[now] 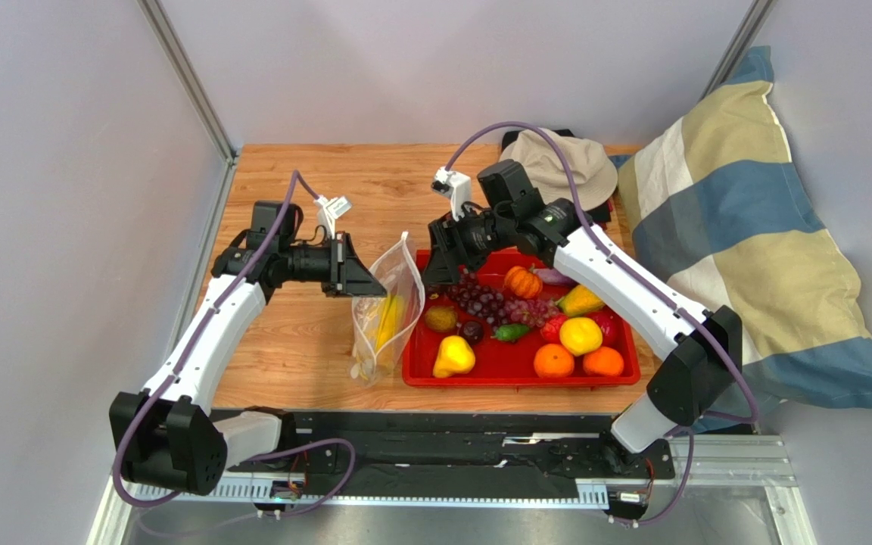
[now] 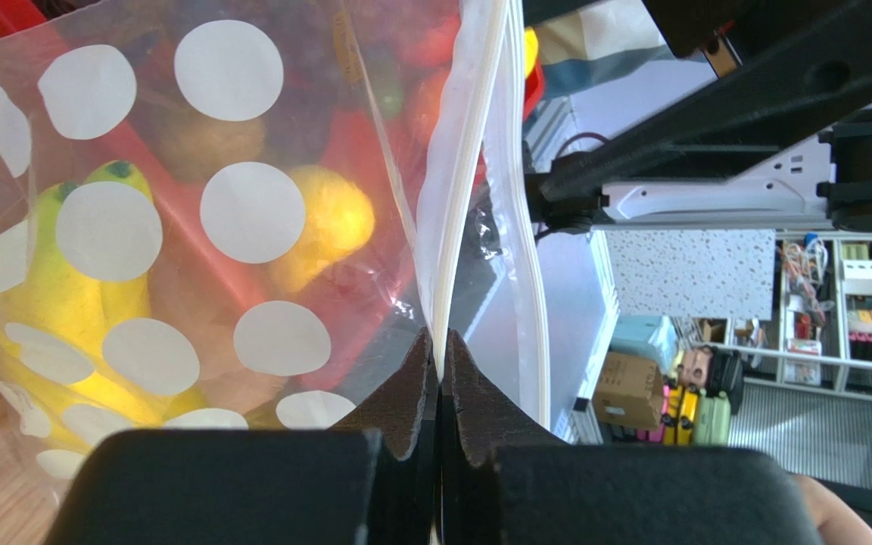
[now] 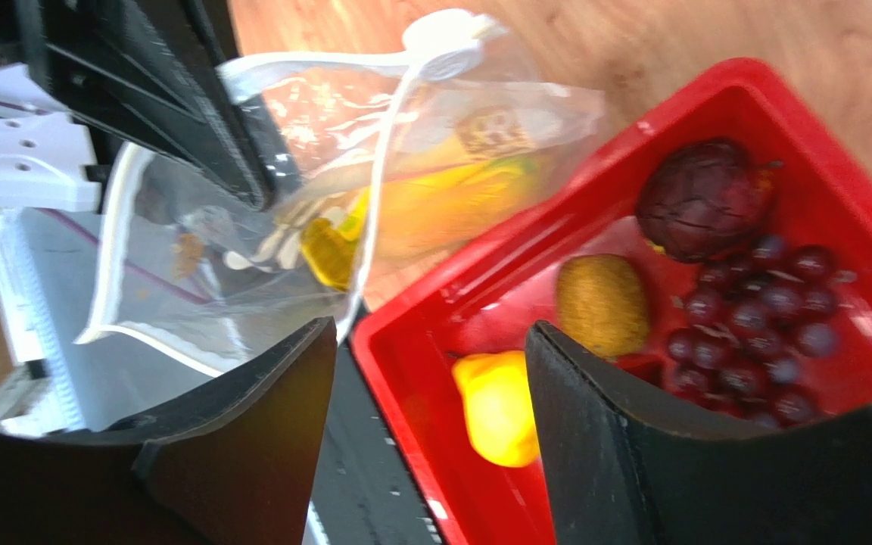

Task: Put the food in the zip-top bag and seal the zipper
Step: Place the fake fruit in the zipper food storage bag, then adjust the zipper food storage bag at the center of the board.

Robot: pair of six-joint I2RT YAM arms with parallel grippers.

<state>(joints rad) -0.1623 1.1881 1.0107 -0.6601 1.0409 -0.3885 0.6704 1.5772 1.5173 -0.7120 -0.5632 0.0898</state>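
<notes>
Our left gripper (image 2: 441, 358) is pinched tight on the zipper (image 2: 467, 170) of the bag (image 2: 236, 216). The bag stands open just ahead of its fingers, with the banana (image 2: 60, 284) inside. Our right gripper (image 3: 429, 341) hovers with its fingers spread and nothing between them, above the tray (image 1: 520, 379) corner next to the bag. Beneath it lie a pear (image 3: 497, 403), a brown fruit (image 3: 602, 304), a plum (image 3: 702, 199) and grapes (image 3: 765, 307). The tray wall stands between them and the bag. Behind that arm are a hat (image 1: 560, 159) and a pillow (image 1: 736, 216).

Pale grey walls (image 1: 65, 170) around a wooden table (image 1: 293, 341), striped pillow (image 1: 736, 227) and beige hat (image 1: 571, 159) at right
</notes>
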